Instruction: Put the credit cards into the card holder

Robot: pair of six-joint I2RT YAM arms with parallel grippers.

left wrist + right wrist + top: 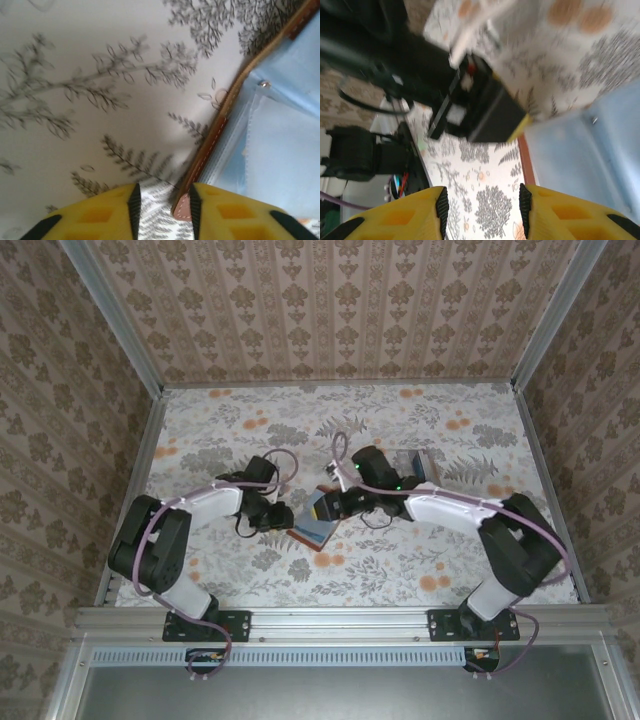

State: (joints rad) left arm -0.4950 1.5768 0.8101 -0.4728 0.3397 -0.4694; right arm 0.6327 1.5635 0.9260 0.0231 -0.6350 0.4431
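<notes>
The card holder (312, 528) lies open on the cloth between the two arms, reddish-brown outside and pale blue inside. In the left wrist view its brown stitched rim (220, 125) runs down between my left gripper's (163, 200) jaws, its rounded end lying by the right pad (194, 205); the jaws stand apart, and the left pad is clear of it. My right gripper (481, 200) hangs open above the holder, nothing between its fingers. Grey credit cards (415, 462) lie stacked behind the right arm.
Both grippers (278, 515) (335, 502) crowd the holder from either side, a few centimetres apart. The left arm's dark finger block (490, 110) looms close ahead in the right wrist view. Patterned walls close off the table on three sides.
</notes>
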